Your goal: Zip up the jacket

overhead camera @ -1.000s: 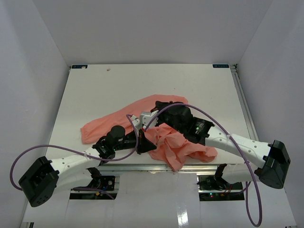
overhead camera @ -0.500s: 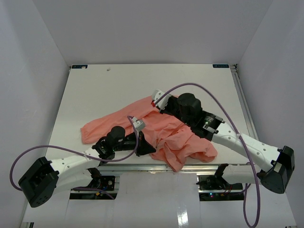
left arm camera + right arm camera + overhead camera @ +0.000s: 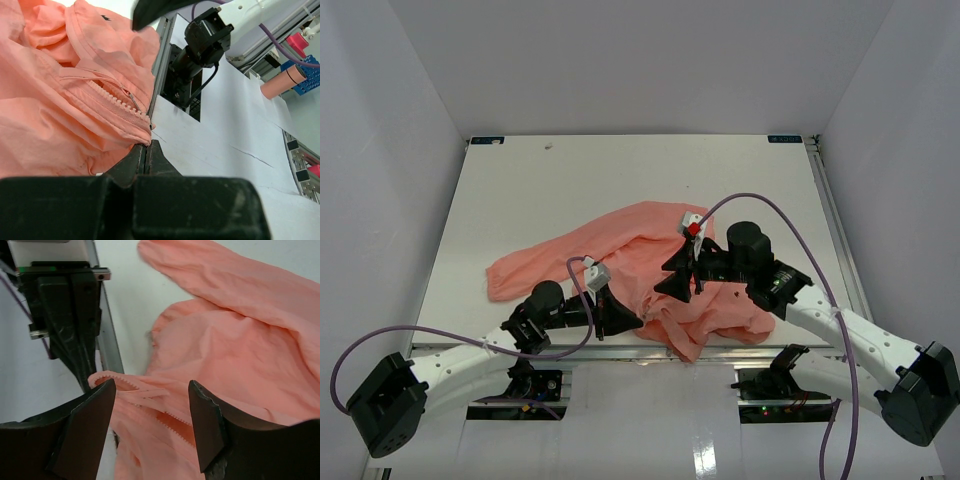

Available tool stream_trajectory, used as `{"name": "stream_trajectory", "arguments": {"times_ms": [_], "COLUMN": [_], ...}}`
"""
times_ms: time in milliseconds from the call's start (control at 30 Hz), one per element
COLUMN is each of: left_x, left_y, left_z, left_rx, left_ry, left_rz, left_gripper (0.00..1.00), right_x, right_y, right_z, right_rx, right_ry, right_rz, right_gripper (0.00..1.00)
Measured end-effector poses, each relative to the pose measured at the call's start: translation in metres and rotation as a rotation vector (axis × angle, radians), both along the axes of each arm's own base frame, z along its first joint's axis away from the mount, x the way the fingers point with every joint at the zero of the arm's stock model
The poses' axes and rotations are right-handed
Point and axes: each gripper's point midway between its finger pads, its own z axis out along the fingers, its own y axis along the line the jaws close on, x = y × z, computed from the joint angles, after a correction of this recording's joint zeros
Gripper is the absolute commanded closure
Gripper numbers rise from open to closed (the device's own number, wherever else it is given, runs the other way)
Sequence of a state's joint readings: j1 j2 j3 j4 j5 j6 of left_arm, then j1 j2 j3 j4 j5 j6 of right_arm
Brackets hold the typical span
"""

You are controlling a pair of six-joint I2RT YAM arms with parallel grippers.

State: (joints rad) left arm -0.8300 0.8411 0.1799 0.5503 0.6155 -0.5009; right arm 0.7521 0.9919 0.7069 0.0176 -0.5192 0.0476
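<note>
The salmon-pink jacket (image 3: 620, 245) lies crumpled on the white table (image 3: 570, 180), near the front edge. My left gripper (image 3: 625, 322) is shut on the jacket's bottom corner at the end of the zipper (image 3: 112, 97). In the left wrist view the closed tips (image 3: 145, 147) pinch the fabric edge (image 3: 60, 110), with the metal zipper pull (image 3: 134, 100) just above. My right gripper (image 3: 662, 280) hovers open over the jacket's middle. Between its spread fingers (image 3: 152, 390) I see the open zipper teeth (image 3: 165, 412), untouched. The left gripper (image 3: 75, 340) shows ahead of it.
A metal rail (image 3: 570, 350) runs along the table's front edge right below the left gripper. Another rail (image 3: 830, 220) borders the right side. Purple cables (image 3: 760, 200) loop above both arms. White walls enclose the table at the back and on both sides.
My right gripper has opened and let go of the jacket, swinging back and right, then down over its middle. The jacket lies almost as it did before. The left arm has drawn slightly toward the front edge.
</note>
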Motion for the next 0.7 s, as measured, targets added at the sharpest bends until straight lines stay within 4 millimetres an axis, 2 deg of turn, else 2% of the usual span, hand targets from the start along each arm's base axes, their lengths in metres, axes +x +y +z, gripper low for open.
{"name": "stream_trajectory", "arguments": {"times_ms": [133,267,700], "left_x": [-0.004,-0.006,-0.009], "left_y": [-0.001,-0.003,-0.003], "left_z": [0.002,0.000,0.001], "left_rx": [-0.013,-0.012,-0.022], "left_ry": [-0.005,0.000,0.007], "left_rz": [-0.029,-0.050,-0.069], "left_gripper": [1.00,1.00,1.00], "right_x": [-0.022,-0.031,-0.049], "right_y": [0.006,0.010,0.009], "right_z": [-0.003,-0.011,-0.017], "right_rx": [0.036,0.037,0.042], "right_ry": [0.013,0.037,0.033], "right_rz": [0.135,0.217,0.336], "right_gripper": [0.41,0.52,0.46]}}
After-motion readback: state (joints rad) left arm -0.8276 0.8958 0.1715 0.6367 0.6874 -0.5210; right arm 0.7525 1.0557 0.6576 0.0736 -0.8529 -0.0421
